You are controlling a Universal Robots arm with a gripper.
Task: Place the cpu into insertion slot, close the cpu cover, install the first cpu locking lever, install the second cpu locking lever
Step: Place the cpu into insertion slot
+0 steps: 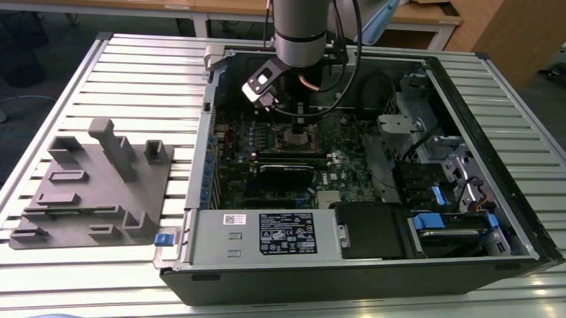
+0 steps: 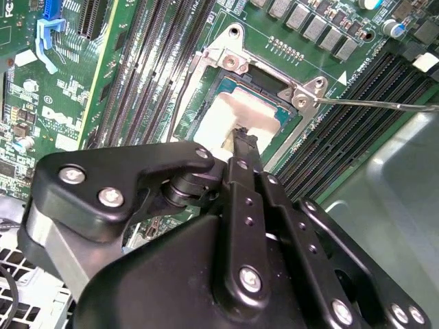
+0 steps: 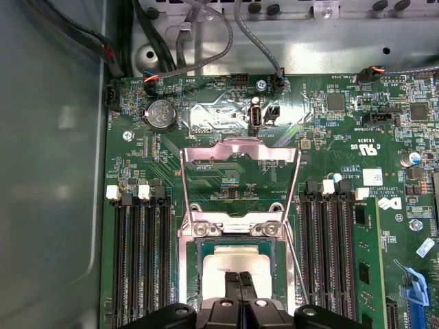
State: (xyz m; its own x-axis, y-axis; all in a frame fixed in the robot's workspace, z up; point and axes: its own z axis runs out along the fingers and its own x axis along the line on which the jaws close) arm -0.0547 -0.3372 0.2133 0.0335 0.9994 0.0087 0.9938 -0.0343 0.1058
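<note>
The cpu [image 3: 236,257], a small square chip with a silvery top, lies in the insertion slot [image 3: 199,271] on the green motherboard [image 3: 329,130]. In the second wrist view the cpu [image 2: 223,116] shows pale inside the slot's dark border [image 2: 288,127]. The cpu cover [image 3: 240,149], a thin silvery frame, is swung back off the slot, and green board shows through its window. My gripper [image 3: 240,279] is shut, its tips directly over the cpu's top with nothing between them. A thin wire lever [image 3: 296,264] runs beside the slot. In the exterior view the gripper [image 1: 301,124] hangs just above the slot [image 1: 296,138].
Long black memory slots [image 3: 140,260] flank the socket on both sides. The open computer case [image 1: 468,132] walls in the board, with cables [image 3: 206,27] at one end and a power supply [image 1: 265,232] near the front. A grey fixture [image 1: 97,185] lies on the slatted table at the exterior view's left.
</note>
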